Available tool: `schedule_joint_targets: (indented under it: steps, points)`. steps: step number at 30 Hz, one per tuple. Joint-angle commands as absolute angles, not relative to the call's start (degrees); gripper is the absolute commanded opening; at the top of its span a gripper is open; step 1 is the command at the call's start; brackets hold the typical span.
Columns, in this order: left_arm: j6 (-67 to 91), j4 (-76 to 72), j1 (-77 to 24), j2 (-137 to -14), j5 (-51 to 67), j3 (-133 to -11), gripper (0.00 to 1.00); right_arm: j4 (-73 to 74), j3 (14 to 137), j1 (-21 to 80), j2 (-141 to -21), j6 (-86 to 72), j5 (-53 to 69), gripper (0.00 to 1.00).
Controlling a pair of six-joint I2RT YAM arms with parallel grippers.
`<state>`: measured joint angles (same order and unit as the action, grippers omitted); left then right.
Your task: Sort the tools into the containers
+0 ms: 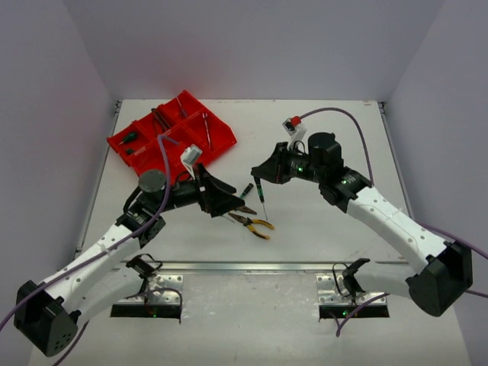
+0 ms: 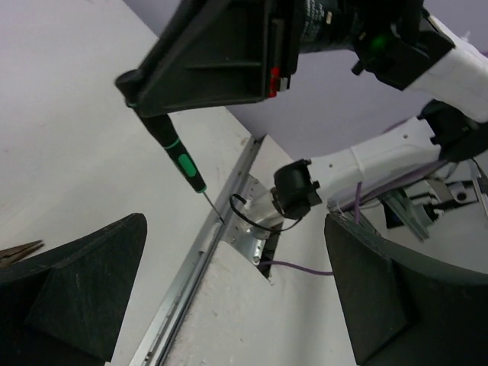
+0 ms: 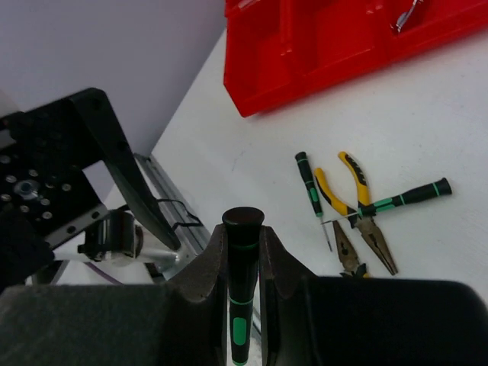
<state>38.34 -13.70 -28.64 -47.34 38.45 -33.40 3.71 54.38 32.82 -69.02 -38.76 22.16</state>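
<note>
A: Green-black screwdriver [image 3: 242, 305] up off the desk [image 1: 320, 236], right gripper [image 3: 242, 248] clenched on its handle!

B: Left gripper [image 1: 229, 201] gaping wide, empty, high above the yellow pliers [image 1: 255, 224]. Two loose screwdrivers [image 3: 309, 183] lie there too. Red tray [image 1: 225, 139] far left, some tools inside.

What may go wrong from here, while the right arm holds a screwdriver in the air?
1. The right gripper pinches the screwdriver only near the handle's end, so it may swing or slip out.
2. The open left gripper stands near the way to the red tray; the arms might collide.
3. On the table another screwdriver lies across the yellow pliers; lifting one may drag the other.
</note>
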Motion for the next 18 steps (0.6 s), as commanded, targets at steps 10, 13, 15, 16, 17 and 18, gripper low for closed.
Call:
schedule_joint_targets:
  steps: [10, 13, 15, 16, 17, 18]
  points:
    - [38.23, -30.91, -36.69, -58.27, 31.80, -35.79, 0.90, -8.93, 50.45, 32.87, -61.81, -51.81, 24.98, 0.00]
    - [38.38, -31.75, -37.30, -60.73, 30.30, -37.75, 0.83, -12.42, 49.38, 32.89, -61.89, -54.36, 26.53, 0.00]
    - [38.89, -32.23, -37.80, -62.85, 30.03, -39.17, 0.74, -13.61, 49.15, 32.96, -62.01, -55.78, 27.01, 0.00]
    - [39.16, -32.60, -38.07, -63.98, 29.90, -39.86, 0.70, -14.30, 49.02, 32.96, -62.05, -56.28, 27.18, 0.00]
    - [39.52, -33.26, -38.17, -64.58, 29.98, -40.21, 0.65, -15.16, 48.87, 32.96, -62.06, -56.60, 27.35, 0.00]
    - [39.94, -34.58, -38.33, -65.11, 30.07, -40.51, 0.52, -15.48, 48.88, 32.96, -62.15, -57.11, 27.42, 0.00]
